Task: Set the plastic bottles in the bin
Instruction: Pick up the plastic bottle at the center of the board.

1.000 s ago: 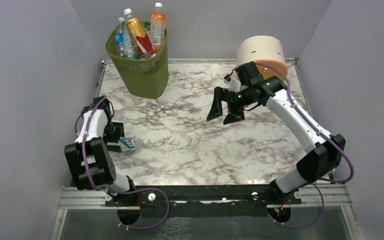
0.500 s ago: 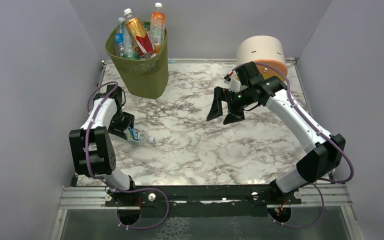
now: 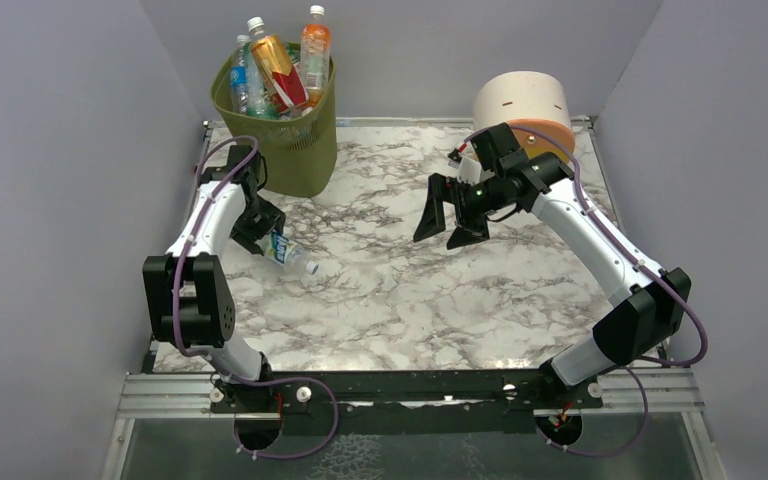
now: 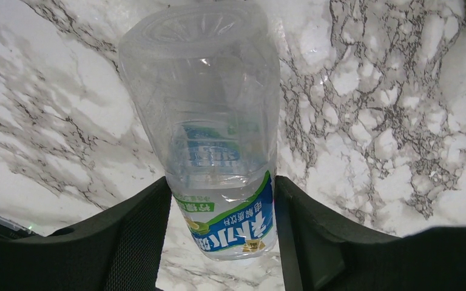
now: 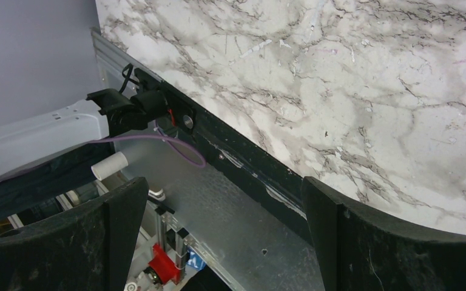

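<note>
Bottle sits squeezed in the left end effector, up near the bin so it can go in; right end effector hangs wide open, empty

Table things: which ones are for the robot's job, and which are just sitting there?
For the job:
held bottle, gripped by the left claw
binned bottles
bin

Just sitting there:
cylinder, at the back
right claw, open and holding nothing
</note>
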`<state>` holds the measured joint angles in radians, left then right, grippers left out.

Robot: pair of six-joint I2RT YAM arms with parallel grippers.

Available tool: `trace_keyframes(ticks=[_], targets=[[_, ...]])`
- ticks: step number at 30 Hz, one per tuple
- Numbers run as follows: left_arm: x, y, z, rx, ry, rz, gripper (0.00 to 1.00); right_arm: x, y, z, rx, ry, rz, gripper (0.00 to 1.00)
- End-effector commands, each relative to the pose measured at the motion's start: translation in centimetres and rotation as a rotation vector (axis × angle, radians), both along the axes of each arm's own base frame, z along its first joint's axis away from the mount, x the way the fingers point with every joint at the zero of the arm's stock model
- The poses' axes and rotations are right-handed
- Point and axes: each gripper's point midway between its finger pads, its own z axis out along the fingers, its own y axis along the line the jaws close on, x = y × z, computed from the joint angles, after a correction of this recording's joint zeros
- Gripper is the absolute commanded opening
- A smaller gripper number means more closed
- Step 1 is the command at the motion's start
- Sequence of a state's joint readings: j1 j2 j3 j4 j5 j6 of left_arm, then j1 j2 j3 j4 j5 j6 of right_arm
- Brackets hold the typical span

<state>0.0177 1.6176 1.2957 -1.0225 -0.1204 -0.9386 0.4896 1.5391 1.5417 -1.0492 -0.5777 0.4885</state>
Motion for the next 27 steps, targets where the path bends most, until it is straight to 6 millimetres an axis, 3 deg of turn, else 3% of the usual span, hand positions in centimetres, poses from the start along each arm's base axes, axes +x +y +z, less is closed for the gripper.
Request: trace_keyframes(ticks=[1,9,27], targets=[[0.7,-0.9,3.5,-0.034,-0.098,-0.061,0.59,-0.2,0.0,0.6,0.01,0.006,0.008,1.0],[2.8,-1.8,9.0,-0.072,-0.244,-0.121,0.58,-0.1,0.1,0.5,0.008,0.009,0.012,0.99],[4.9,-3.4,17.6,-0.131,-0.479,-0.199,0.59,-0.2,0.1,0.3,0.008,0.018,0.015,1.0]])
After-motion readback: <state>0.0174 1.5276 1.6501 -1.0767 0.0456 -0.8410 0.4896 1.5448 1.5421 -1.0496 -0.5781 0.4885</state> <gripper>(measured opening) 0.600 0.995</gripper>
